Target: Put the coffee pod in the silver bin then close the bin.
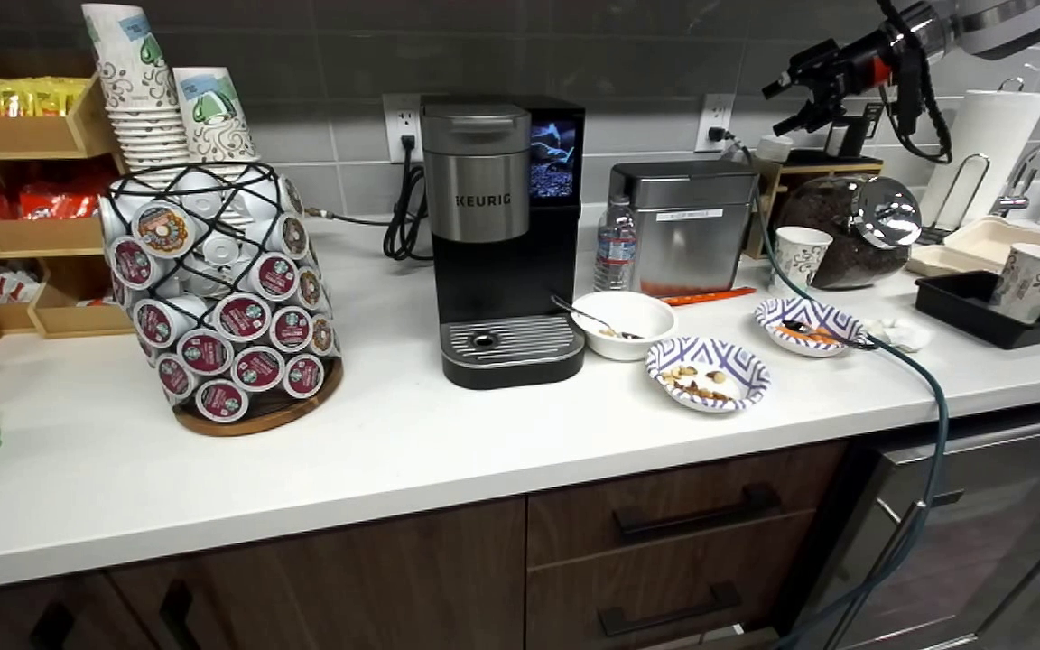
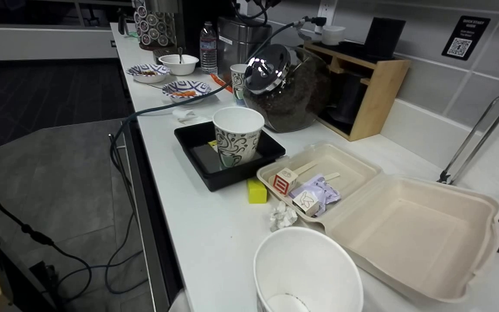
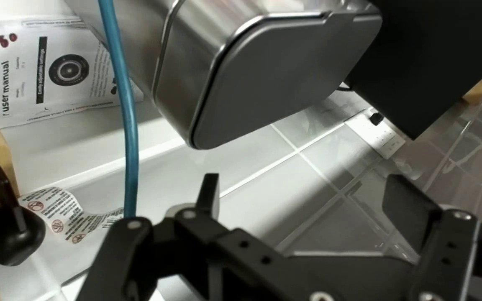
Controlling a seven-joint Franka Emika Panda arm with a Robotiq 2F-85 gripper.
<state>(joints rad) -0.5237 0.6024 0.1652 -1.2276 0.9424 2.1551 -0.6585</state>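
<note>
White desk (image 1: 385, 433), far side: bin lid (image 3: 285, 79) likely stiff, slick — best lifted by its edge; jaws parted, empty.

Remotely, I see a gray tiled wall (image 1: 339, 81) along the rear edge of the white counter (image 1: 376, 433) and dark wood cabinets (image 1: 394, 560) beneath its front edge. In an exterior view, gray floor (image 2: 67, 182) meets darker flooring (image 2: 46, 95) toward the counter's far corner.

Free room lies above the bin (image 1: 693, 230); a bottle (image 1: 615, 250) and coffee maker (image 1: 477, 199) hem one side, a cord (image 3: 131, 142) passes near the other.
</note>
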